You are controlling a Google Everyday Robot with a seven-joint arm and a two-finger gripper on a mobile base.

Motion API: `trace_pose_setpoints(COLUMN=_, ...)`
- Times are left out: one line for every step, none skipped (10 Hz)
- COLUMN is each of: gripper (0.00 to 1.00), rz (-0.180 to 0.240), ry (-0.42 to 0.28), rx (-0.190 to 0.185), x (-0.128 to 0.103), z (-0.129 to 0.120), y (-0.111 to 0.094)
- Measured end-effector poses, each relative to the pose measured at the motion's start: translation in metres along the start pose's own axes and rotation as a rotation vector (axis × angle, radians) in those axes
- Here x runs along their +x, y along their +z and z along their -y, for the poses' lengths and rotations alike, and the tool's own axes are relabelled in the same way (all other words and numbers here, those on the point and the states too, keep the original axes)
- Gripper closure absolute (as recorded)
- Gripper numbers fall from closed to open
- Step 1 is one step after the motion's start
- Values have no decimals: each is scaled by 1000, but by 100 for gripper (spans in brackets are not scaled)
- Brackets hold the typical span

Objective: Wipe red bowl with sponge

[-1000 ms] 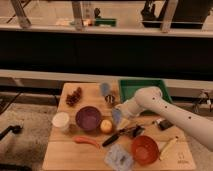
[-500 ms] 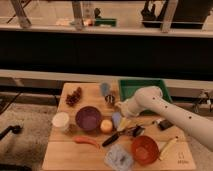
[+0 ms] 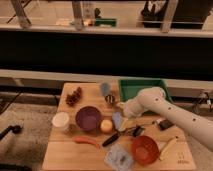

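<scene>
The red bowl (image 3: 145, 149) sits upright at the front right of the wooden table (image 3: 60, 155). My gripper (image 3: 120, 108) is at the end of the white arm (image 3: 165, 109), which reaches in from the right. It hangs over the table's middle, behind and to the left of the bowl. A pale blue sponge-like piece (image 3: 117, 120) lies right under the gripper; I cannot tell whether it is held. Another blue object (image 3: 105, 89) lies at the back of the table.
A purple bowl (image 3: 88, 118), a white cup (image 3: 61, 121), a yellow ball (image 3: 106, 125), a carrot (image 3: 87, 142) and a black-handled tool (image 3: 112, 139) are nearby. A green tray (image 3: 131, 88) stands at the back right. A pale packet (image 3: 119, 158) lies beside the red bowl.
</scene>
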State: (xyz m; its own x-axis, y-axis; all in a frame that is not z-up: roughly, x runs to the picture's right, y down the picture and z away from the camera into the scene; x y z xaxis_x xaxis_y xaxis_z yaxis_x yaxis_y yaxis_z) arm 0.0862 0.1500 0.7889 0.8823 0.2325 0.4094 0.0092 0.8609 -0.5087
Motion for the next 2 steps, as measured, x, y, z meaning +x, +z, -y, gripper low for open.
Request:
trace_pose_setpoints(gripper=20, rz=3, ry=2, rx=1, x=1, z=-2, y=-3)
trace_pose_setpoints(gripper=20, rz=6, ry=1, rx=1, x=0, z=-3, y=-5)
